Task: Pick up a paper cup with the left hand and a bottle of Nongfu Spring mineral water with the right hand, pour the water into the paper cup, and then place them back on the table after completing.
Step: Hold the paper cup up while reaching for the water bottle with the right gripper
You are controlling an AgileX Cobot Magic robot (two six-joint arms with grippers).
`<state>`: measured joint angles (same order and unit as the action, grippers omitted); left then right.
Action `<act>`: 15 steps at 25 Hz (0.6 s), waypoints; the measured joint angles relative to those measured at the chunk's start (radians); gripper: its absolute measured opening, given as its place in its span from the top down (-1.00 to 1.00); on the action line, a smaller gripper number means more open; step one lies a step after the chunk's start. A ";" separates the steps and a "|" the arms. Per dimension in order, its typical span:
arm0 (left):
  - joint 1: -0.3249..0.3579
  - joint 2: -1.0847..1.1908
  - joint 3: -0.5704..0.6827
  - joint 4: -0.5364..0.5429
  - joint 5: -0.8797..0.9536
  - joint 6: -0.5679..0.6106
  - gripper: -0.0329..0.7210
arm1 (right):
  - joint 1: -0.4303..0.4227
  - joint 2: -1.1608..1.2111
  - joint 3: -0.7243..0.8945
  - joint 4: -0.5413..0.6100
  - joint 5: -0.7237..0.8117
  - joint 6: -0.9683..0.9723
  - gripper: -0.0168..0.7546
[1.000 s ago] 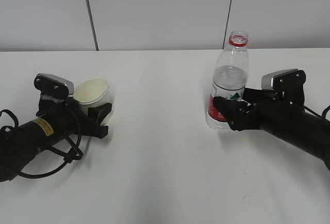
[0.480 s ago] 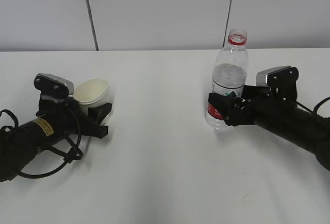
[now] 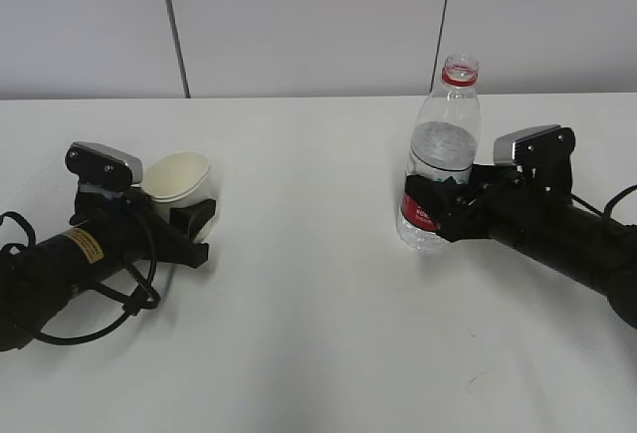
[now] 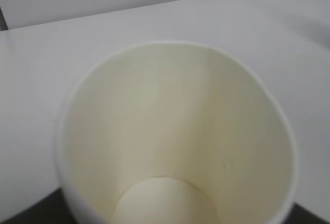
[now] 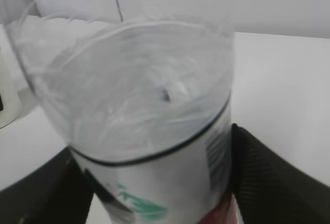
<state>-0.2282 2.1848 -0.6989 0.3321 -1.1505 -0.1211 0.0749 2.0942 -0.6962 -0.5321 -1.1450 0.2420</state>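
The paper cup (image 3: 177, 176) is cream inside and empty; it fills the left wrist view (image 4: 175, 141). My left gripper (image 3: 191, 229), on the arm with the yellow sticker, lies low on the table (image 3: 309, 284) with its fingers around the cup's lower part. The Nongfu Spring bottle (image 3: 441, 154) stands upright and uncapped, with a red neck ring and a red-and-white label. It holds clear water (image 3: 441, 144) to about two thirds. My right gripper (image 3: 433, 209) is shut on the bottle's label band; its black fingers (image 5: 263, 177) press both sides of the bottle (image 5: 149, 131).
A grey panelled wall (image 3: 299, 25) runs behind the table's far edge. Loose black cables (image 3: 90, 319) loop beside the left arm. A faint dark scuff (image 3: 478, 378) marks the tabletop at the front right.
My right gripper slid left onto the bottle and closed on it; the bottle shifted slightly. The left arm and cup have not moved.
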 joint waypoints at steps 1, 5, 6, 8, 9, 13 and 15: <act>0.000 0.000 0.000 0.000 0.000 0.000 -0.08 | 0.000 0.000 0.000 0.000 0.000 0.000 -0.40; 0.000 0.000 0.000 0.010 0.000 0.000 -0.08 | 0.000 0.000 0.000 0.000 -0.001 0.000 -0.29; 0.000 0.000 0.000 0.018 0.000 0.000 -0.08 | 0.000 0.000 0.000 0.000 -0.003 0.000 -0.28; 0.000 0.000 0.000 0.046 0.000 0.000 -0.08 | 0.000 0.000 0.000 0.000 -0.003 0.002 -0.26; 0.000 0.000 0.000 0.062 0.000 0.000 -0.08 | 0.000 0.000 0.000 0.000 -0.003 0.002 -0.26; 0.000 0.000 0.000 0.097 -0.001 0.000 -0.08 | 0.000 0.000 0.000 0.002 -0.003 0.002 -0.26; 0.000 0.000 0.000 0.106 -0.001 0.000 -0.07 | 0.000 0.000 0.000 0.002 -0.003 0.002 -0.26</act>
<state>-0.2282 2.1848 -0.6989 0.4383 -1.1512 -0.1211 0.0749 2.0942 -0.6962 -0.5304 -1.1475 0.2440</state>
